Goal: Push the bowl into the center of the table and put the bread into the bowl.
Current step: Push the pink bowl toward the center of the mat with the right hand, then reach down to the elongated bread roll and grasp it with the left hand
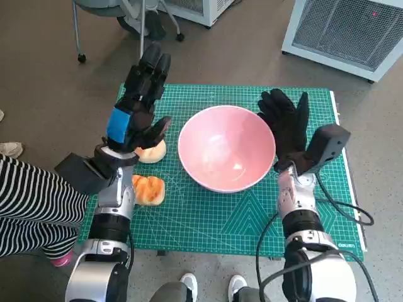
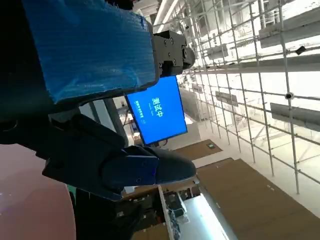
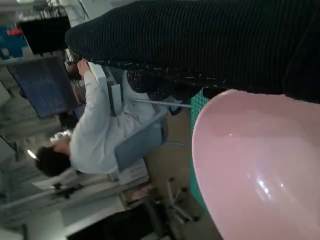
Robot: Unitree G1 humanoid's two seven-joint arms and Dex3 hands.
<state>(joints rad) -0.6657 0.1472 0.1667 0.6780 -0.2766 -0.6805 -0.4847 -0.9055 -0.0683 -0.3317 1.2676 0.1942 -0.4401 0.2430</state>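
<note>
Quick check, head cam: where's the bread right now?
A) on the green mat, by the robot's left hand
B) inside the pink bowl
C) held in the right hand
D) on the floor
A: two bread pieces lie on the green mat beside the left hand; the pink bowl holds nothing.

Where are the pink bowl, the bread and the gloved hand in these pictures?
pink bowl (image 1: 217, 129): head view, inner wall.
bread (image 1: 148, 189): head view, top of the nearer piece.
right hand (image 1: 286, 126): head view, back of the glove.
</note>
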